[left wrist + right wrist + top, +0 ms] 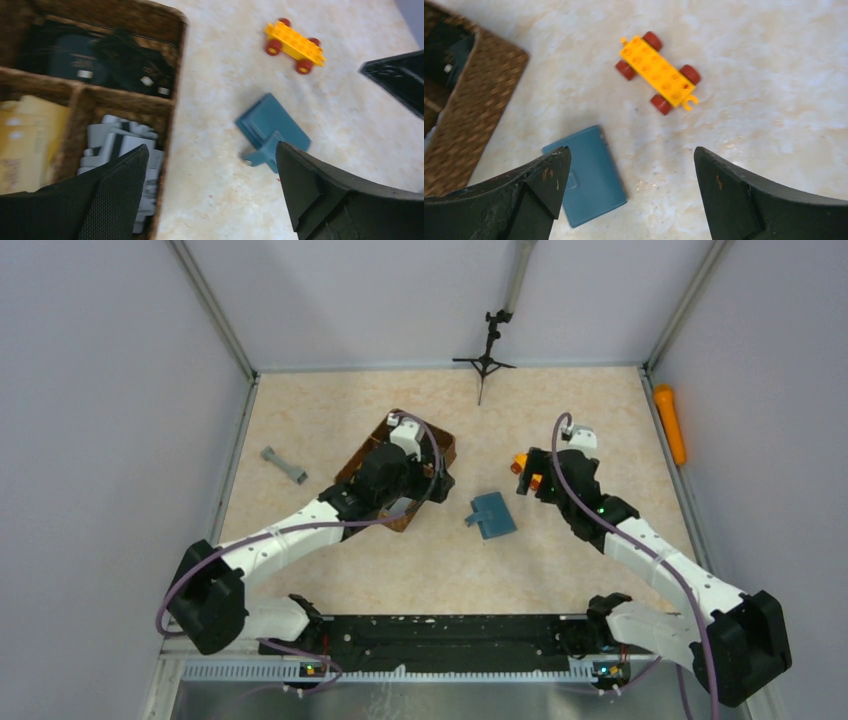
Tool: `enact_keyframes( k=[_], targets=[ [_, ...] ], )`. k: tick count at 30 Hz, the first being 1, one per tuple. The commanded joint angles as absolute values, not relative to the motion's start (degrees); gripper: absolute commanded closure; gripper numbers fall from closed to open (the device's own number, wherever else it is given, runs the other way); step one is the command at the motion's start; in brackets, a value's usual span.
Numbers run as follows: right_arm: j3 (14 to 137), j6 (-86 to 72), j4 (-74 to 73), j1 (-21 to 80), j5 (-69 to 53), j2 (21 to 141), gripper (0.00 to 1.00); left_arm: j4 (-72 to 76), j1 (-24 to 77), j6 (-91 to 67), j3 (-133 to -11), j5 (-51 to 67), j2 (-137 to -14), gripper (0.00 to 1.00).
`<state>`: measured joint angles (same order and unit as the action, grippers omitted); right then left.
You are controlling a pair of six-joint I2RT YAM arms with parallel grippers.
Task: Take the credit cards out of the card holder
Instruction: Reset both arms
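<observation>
The card holder (pixel 492 514) is a flat teal-blue wallet lying shut on the table between the two arms, its snap tab sticking out at the near left. No cards show. It also shows in the left wrist view (pixel 272 127) and in the right wrist view (pixel 591 175). My left gripper (pixel 443 483) is open and empty above the basket's right edge, left of the wallet; in its own view (pixel 212 170) the wallet lies just ahead of the right finger. My right gripper (pixel 527 480) is open and empty above the table, right of the wallet (pixel 631 170).
A brown woven divided basket (pixel 441 443) with yellow, grey and dark items stands left of the wallet (pixel 172 65). A yellow toy car chassis (pixel 658 72) lies beyond the wallet under the right gripper. A grey part (pixel 284 465), an orange cylinder (pixel 670 423) and a small tripod (pixel 485 360) lie farther off.
</observation>
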<state>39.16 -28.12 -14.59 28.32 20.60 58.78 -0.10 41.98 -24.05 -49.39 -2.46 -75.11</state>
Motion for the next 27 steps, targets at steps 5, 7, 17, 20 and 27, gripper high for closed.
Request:
enact_keyframes(
  k=[5,7,17,20,27],
  targets=[
    [34.3,-20.56,2.45,27.86,38.3,56.14,0.04,11.07,40.2,-12.29,-40.06,-30.86,-64.54,0.01],
    [31.96,-19.5,7.02,27.86,39.34,56.55,0.04,13.83,37.5,-11.24,-37.52,-32.57,-63.3,0.01],
    [22.34,-8.42,28.19,21.52,37.92,57.41,0.08,25.21,20.69,-3.34,-26.01,-32.25,-59.45,0.01],
    [15.34,-7.22,38.8,18.15,34.3,54.29,0.08,33.1,17.48,-0.55,-21.71,-32.38,-61.89,0.01],
    [9.87,-1.87,50.31,12.72,28.41,56.86,0.06,43.21,9.52,-4.33,-17.3,-28.89,-69.74,0.01]
  ],
)
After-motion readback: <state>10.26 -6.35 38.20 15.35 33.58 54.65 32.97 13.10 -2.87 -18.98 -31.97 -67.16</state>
